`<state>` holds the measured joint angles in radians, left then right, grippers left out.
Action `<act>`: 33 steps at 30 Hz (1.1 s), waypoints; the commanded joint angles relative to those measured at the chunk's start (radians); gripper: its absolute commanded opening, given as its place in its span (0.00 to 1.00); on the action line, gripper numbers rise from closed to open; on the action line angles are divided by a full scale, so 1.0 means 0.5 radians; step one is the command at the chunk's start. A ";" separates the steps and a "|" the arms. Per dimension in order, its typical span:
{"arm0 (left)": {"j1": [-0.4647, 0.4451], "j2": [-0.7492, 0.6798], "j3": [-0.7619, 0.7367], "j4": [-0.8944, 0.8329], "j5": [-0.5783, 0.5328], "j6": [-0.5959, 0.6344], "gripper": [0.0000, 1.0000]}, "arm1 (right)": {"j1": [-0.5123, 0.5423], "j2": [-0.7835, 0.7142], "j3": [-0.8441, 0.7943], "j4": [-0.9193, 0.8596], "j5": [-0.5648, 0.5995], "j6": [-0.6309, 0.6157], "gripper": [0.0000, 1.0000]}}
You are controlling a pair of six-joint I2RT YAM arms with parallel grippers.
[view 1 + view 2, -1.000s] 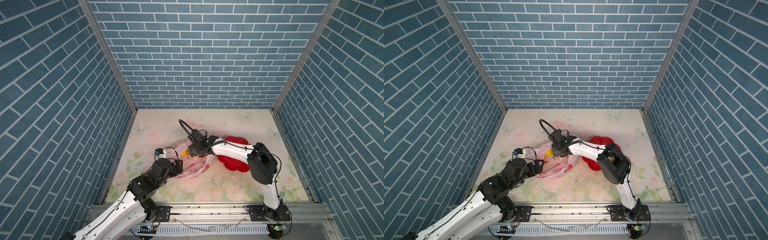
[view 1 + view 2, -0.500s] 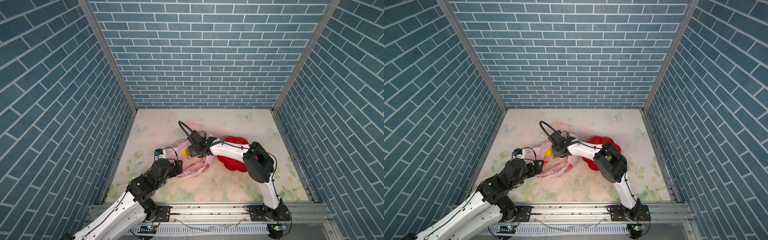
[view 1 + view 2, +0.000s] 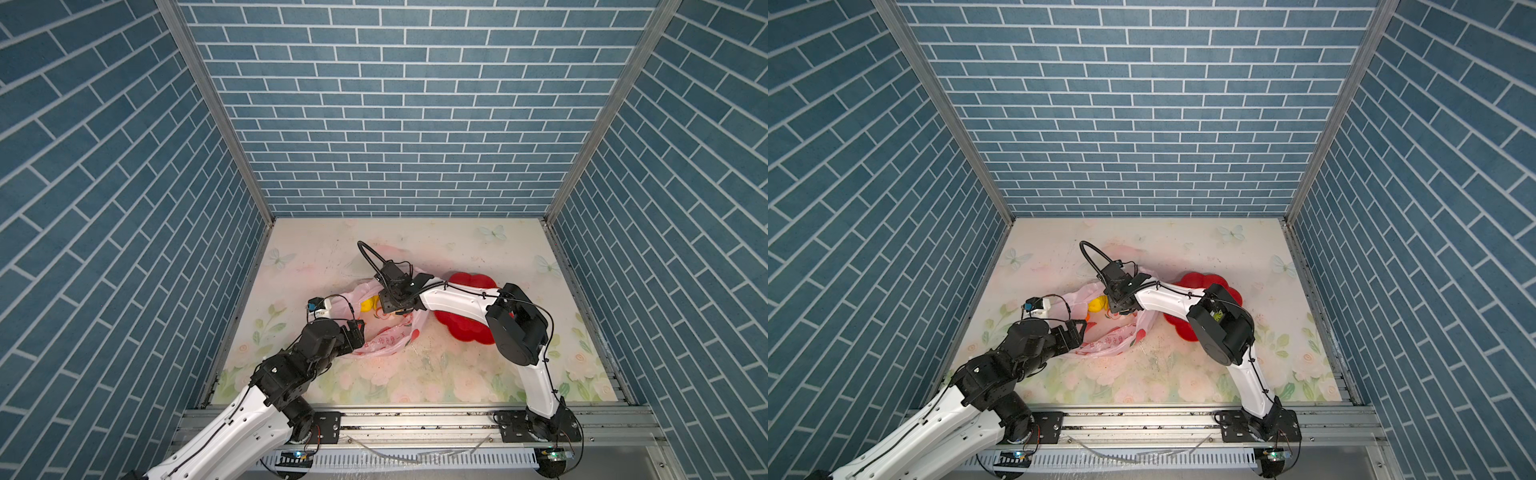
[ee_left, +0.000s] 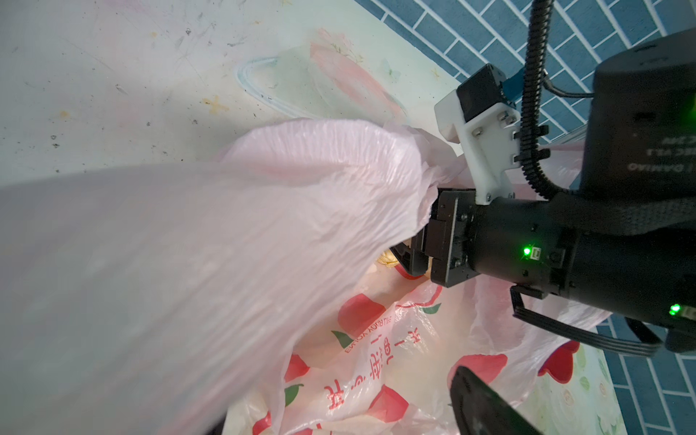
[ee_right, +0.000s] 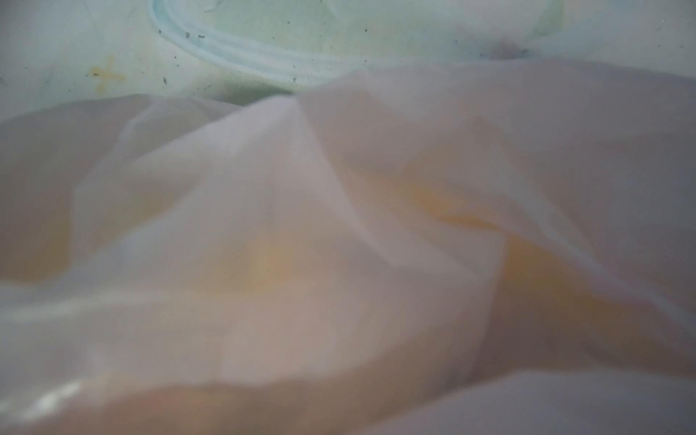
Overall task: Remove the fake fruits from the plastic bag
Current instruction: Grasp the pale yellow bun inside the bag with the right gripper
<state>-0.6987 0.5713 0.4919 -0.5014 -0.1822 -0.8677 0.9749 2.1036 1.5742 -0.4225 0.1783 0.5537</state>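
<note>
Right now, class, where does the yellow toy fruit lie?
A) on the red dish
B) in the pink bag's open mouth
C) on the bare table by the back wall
B: in a top view the yellow fruit shows inside the mouth of the plastic bag.

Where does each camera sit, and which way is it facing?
Top views: high over the robot's bases, looking down; both show left arm, right arm, plastic bag, red dish.
Left wrist: on the left arm, facing the bag's mouth and right gripper; one left finger shows.
Right wrist: against blurred bag film; no gripper visible.
Shared: every view shows the bag.
</note>
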 commanded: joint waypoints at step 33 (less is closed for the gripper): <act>0.011 -0.025 -0.029 0.070 -0.030 -0.059 0.93 | 0.142 -0.508 -0.089 -0.373 -0.300 0.022 0.51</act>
<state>-0.6987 0.5533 0.4816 -0.4805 -0.1963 -0.8940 1.0389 1.9022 1.5150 -0.5682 0.0151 0.5770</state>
